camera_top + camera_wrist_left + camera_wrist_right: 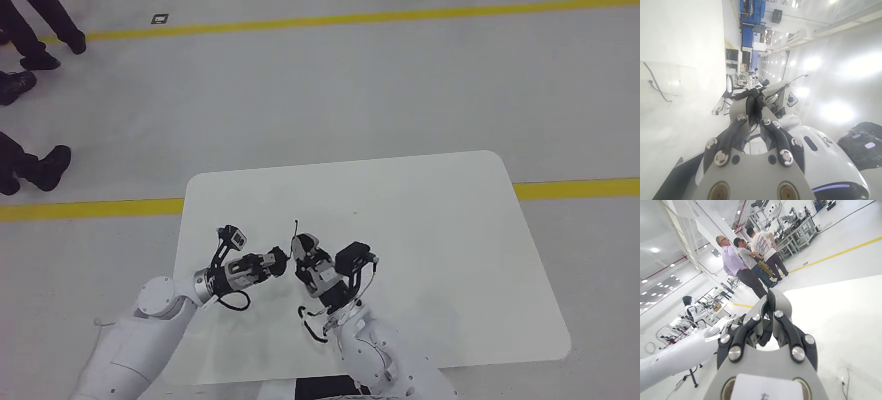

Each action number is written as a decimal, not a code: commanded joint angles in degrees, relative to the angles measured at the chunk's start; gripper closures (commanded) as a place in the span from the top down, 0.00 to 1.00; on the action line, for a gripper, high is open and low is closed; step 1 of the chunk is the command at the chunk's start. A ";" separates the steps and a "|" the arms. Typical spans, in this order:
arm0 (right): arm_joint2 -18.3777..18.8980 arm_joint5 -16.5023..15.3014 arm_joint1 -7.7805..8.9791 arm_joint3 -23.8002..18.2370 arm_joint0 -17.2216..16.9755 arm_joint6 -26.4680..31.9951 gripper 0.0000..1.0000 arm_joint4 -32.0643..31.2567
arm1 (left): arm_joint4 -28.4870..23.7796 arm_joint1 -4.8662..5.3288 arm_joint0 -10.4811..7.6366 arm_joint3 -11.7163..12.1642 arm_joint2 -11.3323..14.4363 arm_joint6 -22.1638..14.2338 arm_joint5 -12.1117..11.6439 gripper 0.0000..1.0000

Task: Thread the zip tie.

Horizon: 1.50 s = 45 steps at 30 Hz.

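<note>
Zip tie (296,235): thin, black, sticking up just left of middle, low in the frame, over the white table (450,250). Pinched tight by right claw (298,249). Left claw (282,262) clenched on it too, tip to tip with the right.

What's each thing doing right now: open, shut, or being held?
zip tie: held up in the air, one end sticking out free
right gripper: shut on the zip tie
left gripper: shut on a thin black strand, probably the zip tie's other part, tip to tip with the right gripper
</note>
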 commanded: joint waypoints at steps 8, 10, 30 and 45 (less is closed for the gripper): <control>-0.42 -0.07 0.00 -0.12 0.33 -0.28 0.00 -0.55 | 0.15 -0.06 -0.01 0.05 -0.07 0.10 0.00 0.00; -0.75 1.20 0.01 0.26 0.81 -0.49 0.00 -2.59 | 0.15 -0.06 -0.01 0.05 -0.07 0.10 0.00 0.00; -2.99 6.86 0.14 2.33 2.54 -2.23 0.00 -5.31 | 0.15 -0.06 -0.01 0.05 -0.07 0.10 0.00 0.00; -3.94 7.63 0.60 2.67 3.11 -1.90 0.00 -4.84 | 0.15 -0.06 -0.01 0.05 -0.07 0.10 0.00 0.00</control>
